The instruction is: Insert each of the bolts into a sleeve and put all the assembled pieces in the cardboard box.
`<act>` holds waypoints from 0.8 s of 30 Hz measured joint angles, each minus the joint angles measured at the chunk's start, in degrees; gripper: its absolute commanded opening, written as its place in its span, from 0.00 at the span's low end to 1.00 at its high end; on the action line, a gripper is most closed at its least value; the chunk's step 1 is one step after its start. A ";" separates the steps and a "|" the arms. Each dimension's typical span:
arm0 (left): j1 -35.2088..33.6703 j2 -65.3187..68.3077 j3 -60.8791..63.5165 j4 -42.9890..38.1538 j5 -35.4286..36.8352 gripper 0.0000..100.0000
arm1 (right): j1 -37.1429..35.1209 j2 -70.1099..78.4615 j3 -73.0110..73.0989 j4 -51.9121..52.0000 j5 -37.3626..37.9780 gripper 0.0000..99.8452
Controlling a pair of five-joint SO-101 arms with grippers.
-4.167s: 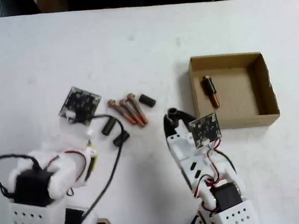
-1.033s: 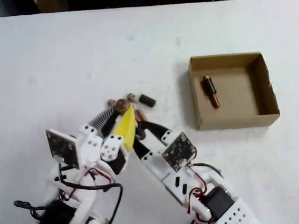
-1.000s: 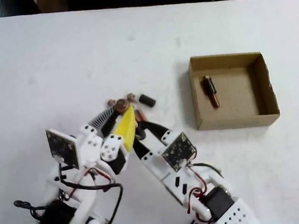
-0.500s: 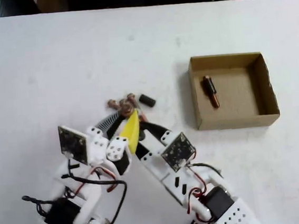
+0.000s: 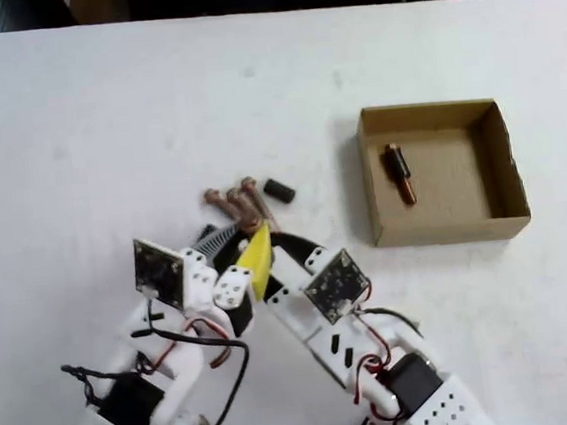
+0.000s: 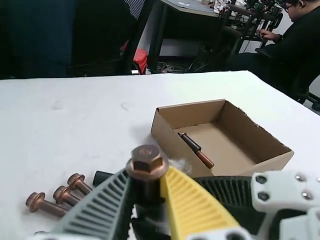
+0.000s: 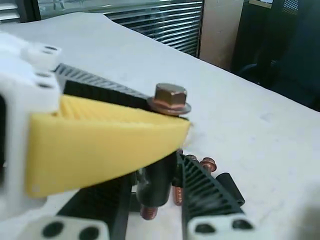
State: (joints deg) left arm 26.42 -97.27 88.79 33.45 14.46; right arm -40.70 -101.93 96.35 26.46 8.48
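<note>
My left gripper, with one grey and one yellow finger, is shut on an upright copper bolt just under its hex head. The bolt's shank runs down through a black sleeve, and its tip pokes out below. My right gripper is shut on that sleeve with its black fingers, right under the left one. Both grippers meet just in front of three loose bolts lying on the table. The cardboard box to the right holds one assembled piece.
A loose black sleeve lies beside the three bolts. The white table is open to the left and behind the bolts. The box's near wall stands close to the right of the grippers.
My left gripper has carried the bolt right and toward the table's front, onto the right gripper. The right arm has kept still over the last second; 4.2 s ago the arms were apart.
</note>
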 measured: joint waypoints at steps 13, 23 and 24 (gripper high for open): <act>0.00 0.00 0.88 -0.44 0.00 0.12 | 0.00 0.62 0.09 0.00 0.00 0.02; -0.88 -0.09 1.49 0.00 0.00 0.32 | 0.88 0.62 0.09 0.09 0.09 0.02; -0.88 -0.09 1.49 -0.09 0.00 0.32 | 0.88 0.53 0.09 0.09 0.09 0.02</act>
State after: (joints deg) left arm 25.54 -97.36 90.29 33.36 14.46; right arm -39.82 -101.41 96.44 26.55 8.57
